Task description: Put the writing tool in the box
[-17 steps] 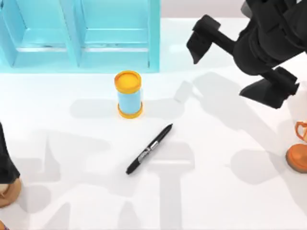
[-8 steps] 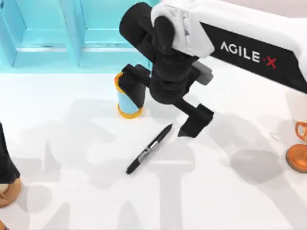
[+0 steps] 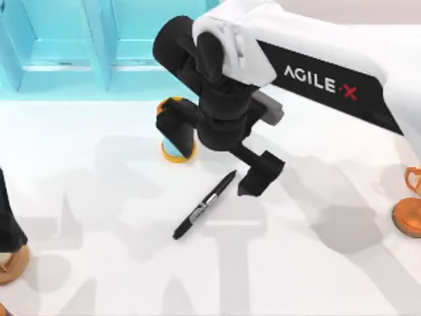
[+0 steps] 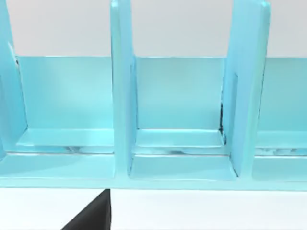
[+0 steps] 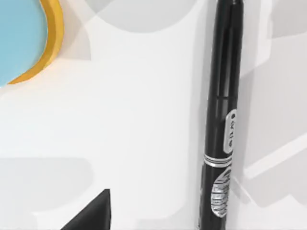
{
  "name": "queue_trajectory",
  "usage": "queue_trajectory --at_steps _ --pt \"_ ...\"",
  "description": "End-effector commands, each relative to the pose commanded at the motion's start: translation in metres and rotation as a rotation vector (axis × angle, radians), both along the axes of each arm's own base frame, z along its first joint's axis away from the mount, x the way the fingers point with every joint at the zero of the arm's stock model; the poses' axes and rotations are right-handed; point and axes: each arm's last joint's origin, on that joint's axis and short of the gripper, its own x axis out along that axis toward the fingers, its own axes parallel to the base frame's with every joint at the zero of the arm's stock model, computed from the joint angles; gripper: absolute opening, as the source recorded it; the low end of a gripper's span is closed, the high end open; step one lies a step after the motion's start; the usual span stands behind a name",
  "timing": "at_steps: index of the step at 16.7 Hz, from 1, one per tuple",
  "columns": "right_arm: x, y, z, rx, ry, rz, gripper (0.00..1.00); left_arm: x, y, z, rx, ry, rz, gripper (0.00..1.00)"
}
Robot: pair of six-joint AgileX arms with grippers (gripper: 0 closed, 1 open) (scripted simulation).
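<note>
Now right gripper (image 3: 218,153) over mid-table, fingers spread wide, nothing held, one finger (image 3: 261,173) just beside marker pen (image 3: 204,205) tip. Pen flat on table (image 3: 316,276), diagonal, near centre, free of contact. Blue cylinder (image 3: 176,149) upright behind it, toward far edge. Box (image 3: 105,49) at far-left corner. Left arm (image 3: 8,224) parked at left edge.

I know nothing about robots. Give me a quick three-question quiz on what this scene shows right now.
1. True or false: the marker pen lies flat on the white table.
2. Which arm's gripper hangs open above the pen? A) left B) right
3. Fill in: the blue cylinder has ends coloured ____.

Key
1. True; nothing grips it.
2. B: the right gripper is over the table's middle, fingers spread, one finger near the pen's tip. The left arm stays parked at the left edge, facing the turquoise box.
3. Orange.
</note>
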Motion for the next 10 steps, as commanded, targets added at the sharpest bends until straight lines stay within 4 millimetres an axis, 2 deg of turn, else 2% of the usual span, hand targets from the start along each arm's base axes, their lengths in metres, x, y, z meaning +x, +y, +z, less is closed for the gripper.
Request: queue_trajectory --at_steps 3,6,8,10 --pt "-0.011 0.012 -0.008 0.001 -0.002 0.001 1.0 0.0 0.0 0.0 0.0 0.0 0.0 1.0" --pt "-0.026 0.03 -0.038 0.002 -0.004 0.0 1.0 0.0 0.0 0.0 0.0 0.0 0.0 1.0" --pt "-0.025 0.03 -0.063 -0.005 0.003 0.006 1.0 0.0 0.0 0.0 0.0 0.0 0.0 1.0" --pt "-0.013 0.019 -0.086 -0.01 0.009 0.005 1.0 0.0 0.0 0.0 0.0 0.0 0.0 1.0"
